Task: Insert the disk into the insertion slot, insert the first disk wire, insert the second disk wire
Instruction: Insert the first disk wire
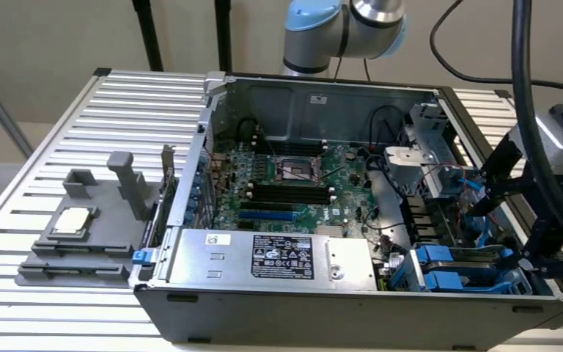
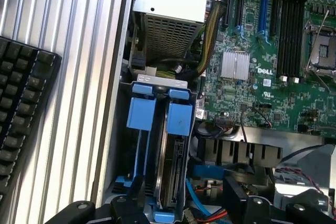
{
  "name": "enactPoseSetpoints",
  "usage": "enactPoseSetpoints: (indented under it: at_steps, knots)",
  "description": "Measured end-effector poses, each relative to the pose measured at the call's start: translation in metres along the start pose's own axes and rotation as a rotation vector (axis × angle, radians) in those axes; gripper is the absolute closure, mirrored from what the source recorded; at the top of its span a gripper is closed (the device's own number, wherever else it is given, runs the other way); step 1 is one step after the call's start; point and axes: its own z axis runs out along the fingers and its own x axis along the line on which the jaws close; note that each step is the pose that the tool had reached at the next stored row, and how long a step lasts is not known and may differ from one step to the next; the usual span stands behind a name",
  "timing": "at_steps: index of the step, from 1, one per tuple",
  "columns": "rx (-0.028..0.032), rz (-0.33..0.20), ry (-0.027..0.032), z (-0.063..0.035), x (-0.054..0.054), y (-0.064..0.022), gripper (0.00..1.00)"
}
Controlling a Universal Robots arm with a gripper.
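The gripper [image 2: 184, 195] is hovering with its jaws spread wide and gripping nothing, straddling the insertion slot [image 2: 157, 80]. There the disk [image 2: 176, 166] is sitting on edge behind the blue tabs, with its connector strip facing outward. As I am judging it, a jaw is risking a snag on the loose blue cable [image 2: 202, 203] beside the cage. It could also be knocking a tab and unseating the disk, and a plug arriving tilted would be straining the connector. "DELL" is showing plainly on the motherboard [image 2: 273, 51], while the power-supply box [image 1: 272, 257] is carrying a black label too fine to read.
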Motion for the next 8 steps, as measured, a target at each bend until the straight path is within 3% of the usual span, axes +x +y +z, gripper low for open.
enactPoseSetpoints:
  at_steps: [3, 8]
  knots:
    - [-0.0011, -0.002, 0.0, 0.0008, -0.0018, 0.0062, 0.31]
    - [-0.0013, -0.002, 0.0002, -0.0004, -0.0006, 0.0072, 0.31]
